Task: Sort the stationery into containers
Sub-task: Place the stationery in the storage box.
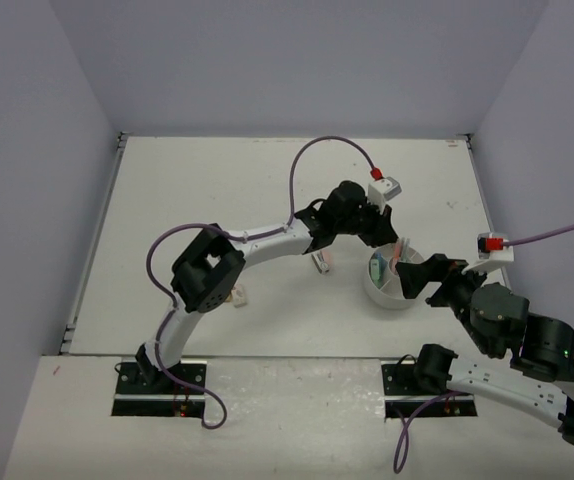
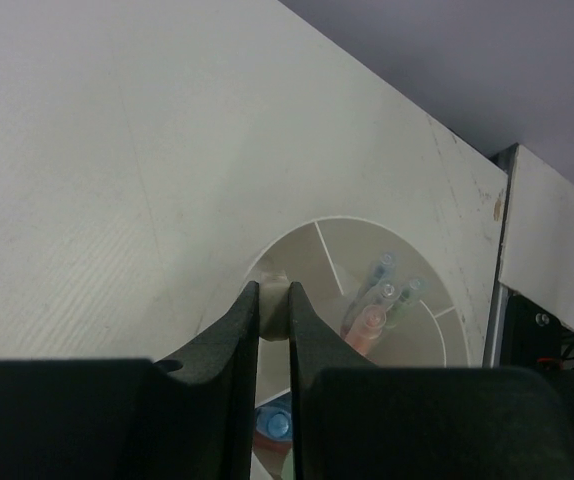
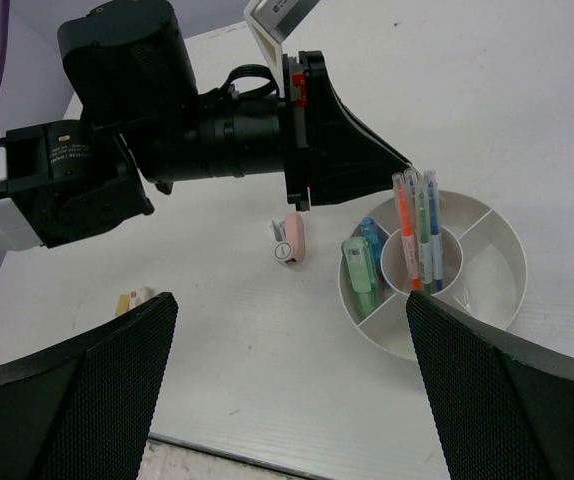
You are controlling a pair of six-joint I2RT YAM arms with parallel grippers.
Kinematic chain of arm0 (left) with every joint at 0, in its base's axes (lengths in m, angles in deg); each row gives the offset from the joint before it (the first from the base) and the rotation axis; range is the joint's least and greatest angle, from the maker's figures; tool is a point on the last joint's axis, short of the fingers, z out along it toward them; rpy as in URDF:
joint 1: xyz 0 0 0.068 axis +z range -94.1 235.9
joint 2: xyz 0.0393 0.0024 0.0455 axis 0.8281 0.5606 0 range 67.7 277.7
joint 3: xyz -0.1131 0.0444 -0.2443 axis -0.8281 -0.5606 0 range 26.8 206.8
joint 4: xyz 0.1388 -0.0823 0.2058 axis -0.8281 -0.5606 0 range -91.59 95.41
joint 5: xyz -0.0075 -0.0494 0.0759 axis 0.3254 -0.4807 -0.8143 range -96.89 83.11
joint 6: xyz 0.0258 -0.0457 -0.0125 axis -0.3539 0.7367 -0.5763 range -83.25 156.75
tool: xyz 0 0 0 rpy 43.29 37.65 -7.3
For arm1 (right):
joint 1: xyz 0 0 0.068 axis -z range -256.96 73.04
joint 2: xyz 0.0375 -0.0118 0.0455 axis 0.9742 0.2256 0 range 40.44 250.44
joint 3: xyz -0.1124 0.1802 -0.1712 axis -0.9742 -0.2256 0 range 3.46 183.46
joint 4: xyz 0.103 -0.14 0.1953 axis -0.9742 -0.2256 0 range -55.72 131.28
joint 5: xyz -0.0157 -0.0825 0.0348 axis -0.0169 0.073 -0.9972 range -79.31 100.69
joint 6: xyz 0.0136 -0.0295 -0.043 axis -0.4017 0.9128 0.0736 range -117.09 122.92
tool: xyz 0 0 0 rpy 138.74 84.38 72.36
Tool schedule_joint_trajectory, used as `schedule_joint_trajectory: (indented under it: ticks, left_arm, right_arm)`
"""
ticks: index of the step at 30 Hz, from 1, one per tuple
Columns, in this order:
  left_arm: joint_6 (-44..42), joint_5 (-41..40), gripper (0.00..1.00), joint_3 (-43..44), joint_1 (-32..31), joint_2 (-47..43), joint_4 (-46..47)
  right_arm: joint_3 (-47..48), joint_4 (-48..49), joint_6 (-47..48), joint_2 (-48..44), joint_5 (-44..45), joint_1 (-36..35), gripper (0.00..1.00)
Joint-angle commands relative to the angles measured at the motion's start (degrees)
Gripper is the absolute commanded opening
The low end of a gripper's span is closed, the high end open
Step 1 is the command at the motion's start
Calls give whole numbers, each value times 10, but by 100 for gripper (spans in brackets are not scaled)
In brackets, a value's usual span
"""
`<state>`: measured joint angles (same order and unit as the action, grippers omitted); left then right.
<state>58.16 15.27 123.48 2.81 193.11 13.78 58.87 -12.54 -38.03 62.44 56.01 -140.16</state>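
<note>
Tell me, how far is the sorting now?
Done: pens stand in the centre of the organizer; a green piece and a blue piece lie in a side compartment. In hand: the left gripper pinches a small pale block over the rim. Left: a pink piece and a tan block lie on the table; the right gripper is open and empty.

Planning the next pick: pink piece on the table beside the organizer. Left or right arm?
Right, probably. The right gripper is open and empty with the pink piece ahead of it. The left gripper is over the organizer and looks shut on a pale piece.
</note>
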Motion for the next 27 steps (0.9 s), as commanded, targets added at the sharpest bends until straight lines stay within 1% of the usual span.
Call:
schedule_joint_trajectory:
  ticks: [1, 2, 3, 4, 5, 6, 9, 11, 13, 15, 16, 18, 19, 20, 22, 24, 26, 27]
  left_arm:
    - [-13, -8, 1, 2, -4, -3, 9]
    - [-13, -10, 4, 1, -4, -3, 5]
    - [-13, -15, 8, 0, -4, -3, 0]
    - [-13, -19, 18, -1, -4, -3, -3]
    - [-13, -24, 32, -2, -4, -7, -4]
    - [-12, -31, 41, -5, -4, -11, -5]
    - [-9, -48, 61, -16, -4, -35, -5]
    - [-7, -72, 65, -22, -4, -50, -6]
    - [-4, -94, 68, -26, -3, -65, -15]
    - [6, -139, 73, -28, 0, -83, -34]
    - [11, -176, 75, -33, 3, -100, -40]
    - [38, -251, 87, -47, 10, -135, -77]
    - [48, -284, 98, -56, 15, -157, -87]
    - [63, -319, 100, -68, 24, -194, -118]
    - [112, -406, 100, -101, 44, -242, -184]
    - [150, -469, 100, -131, 76, -313, -244]
    - [193, -518, 100, -178, 95, -364, -317]
    - [198, -543, 100, -194, 100, -387, -324]
  right_arm:
    - [9, -1, -4, 2, 7, 1, 99]
    - [7, 0, -3, 2, 7, 1, 99]
    - [6, 1, -2, 2, 6, 2, 99]
    - [6, 3, -1, 2, 5, 1, 99]
    - [6, 4, 0, 3, 4, 1, 99]
    - [6, 6, 3, 5, 3, 1, 99]
    - [7, 12, 10, 10, 0, 1, 99]
    - [5, 17, 13, 11, -1, 1, 99]
    - [3, 23, 17, 14, -1, 1, 99]
    - [1, 28, 20, 17, -4, 1, 99]
    - [-1, 37, 27, 19, -7, 1, 99]
    - [-6, 54, 44, 27, -13, 1, 99]
    - [-9, 62, 50, 34, -16, 1, 99]
    - [-9, 73, 62, 49, -24, 1, 99]
    - [-10, 120, 89, 68, -58, 1, 99]
    - [-23, 184, 139, 91, -130, 1, 99]
    - [-36, 271, 149, 108, -245, 1, 99]
    - [-45, 308, 159, 115, -261, 1, 99]
